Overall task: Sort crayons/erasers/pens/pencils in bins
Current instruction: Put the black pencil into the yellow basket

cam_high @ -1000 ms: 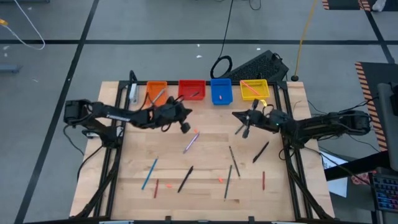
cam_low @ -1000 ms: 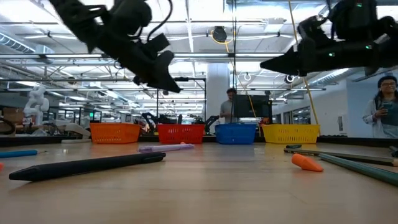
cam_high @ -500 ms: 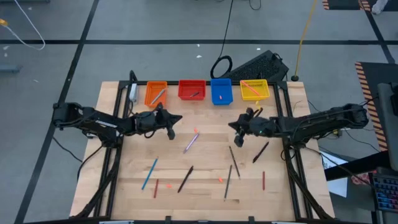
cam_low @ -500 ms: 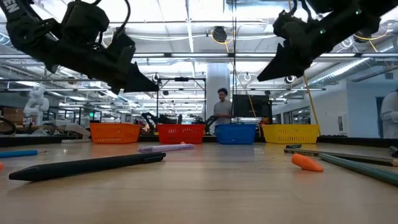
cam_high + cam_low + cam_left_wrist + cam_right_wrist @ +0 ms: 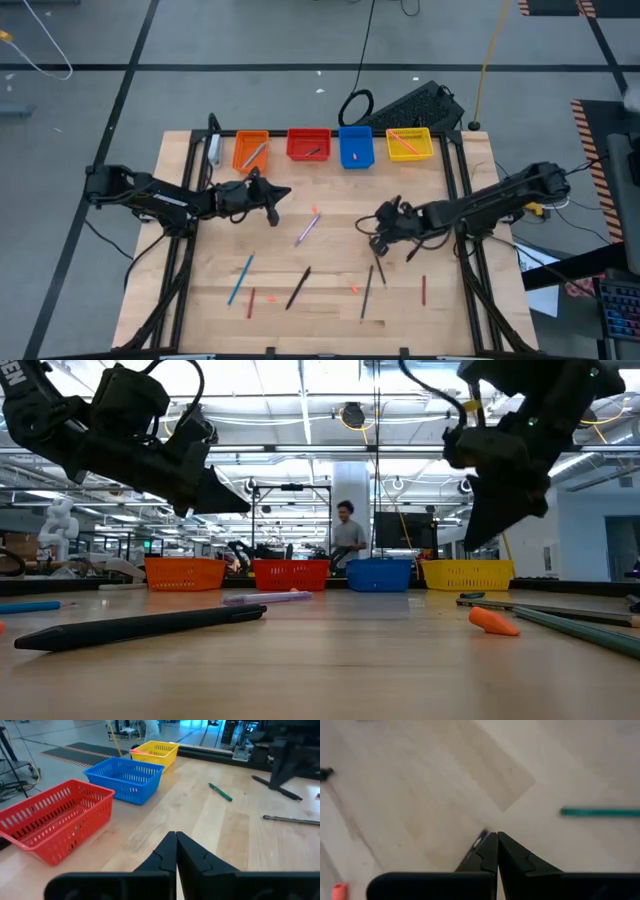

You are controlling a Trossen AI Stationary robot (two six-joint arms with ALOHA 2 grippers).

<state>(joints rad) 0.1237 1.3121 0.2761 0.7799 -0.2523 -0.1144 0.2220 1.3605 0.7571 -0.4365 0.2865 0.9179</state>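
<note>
Where not already binned, found the loose pieces flat on the table [image 5: 320, 330], near of the bins [image 5: 308, 144] ranged along its far edge. Counted three dark pencils [image 5: 367, 292] close together on the right half, with a red crayon [image 5: 423, 290] just right of them and an eraser [image 5: 354, 289] just left. Saw a purple pen [image 5: 306, 230] near the middle. Saw also a blue pen [image 5: 240, 278], a black stick [image 5: 298, 287] and a second crayon [image 5: 251, 302] toward the near left.

Placed the right gripper [image 5: 380, 243] low over the far end of the dark pencils, fingers pressed together with nothing between them; could not tell whether touching the wood. Placed the left gripper [image 5: 272, 203] well left of it, raised above the table just near of the orange and red bins, fingers likewise clenched and empty.

Judged the dark pencils light, stiff and round: apt to roll or skid on the smooth wood if nudged, unlikely to break. Judged the best hold to be across the shaft near mid-length, fingers opened first and set square to it, so that neither end droops or swings on the way to a bin. Reckoned the crowding of the three the main risk: easy to pinch two at once, or to knock a neighbour aside.
</note>
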